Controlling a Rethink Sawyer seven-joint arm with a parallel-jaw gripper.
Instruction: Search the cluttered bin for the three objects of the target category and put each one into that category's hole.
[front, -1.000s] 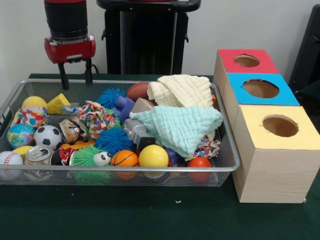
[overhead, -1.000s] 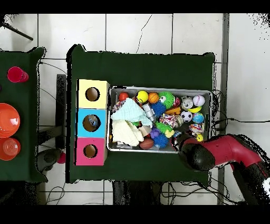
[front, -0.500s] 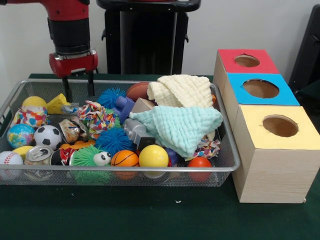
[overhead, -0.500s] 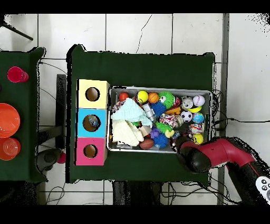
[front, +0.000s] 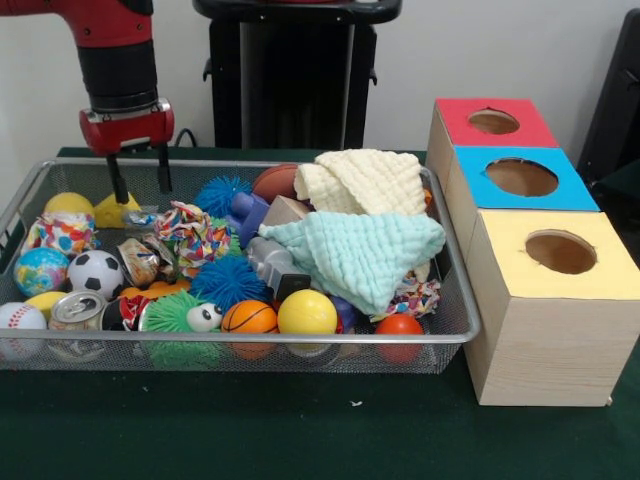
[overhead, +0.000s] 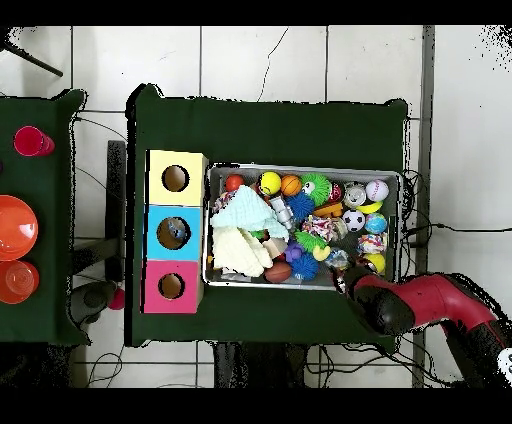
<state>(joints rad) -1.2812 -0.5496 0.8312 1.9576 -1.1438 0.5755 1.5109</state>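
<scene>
My gripper (front: 143, 193) hangs open and empty over the far left corner of the wire bin (front: 250, 340), just above a yellow wedge (front: 113, 208). The bin holds a soccer ball (front: 95, 272), a globe ball (front: 40, 270), a baseball (front: 20, 318), a basketball (front: 248, 317), a yellow ball (front: 307, 312), a can (front: 77, 309), blue spiky balls (front: 228, 280), a mint cloth (front: 360, 255) and a cream cloth (front: 365, 180). To the right stand the red box (front: 490, 122), blue box (front: 522, 177) and yellow box (front: 560, 252), each with a round hole. In the overhead view the arm (overhead: 400, 302) hides the gripper at the bin's corner (overhead: 398, 178).
A crumpled ball of colourful paper, a brown football (front: 275, 180) and a green spiky toy (front: 175, 312) crowd the bin's middle. A second table with a red cup (overhead: 33, 141) and orange bowls (overhead: 15, 225) stands at the overhead view's left.
The gripper came down toward the bin, then shifted left in the front view to above the yellow wedge. It stayed open. The bin's objects have not moved.
</scene>
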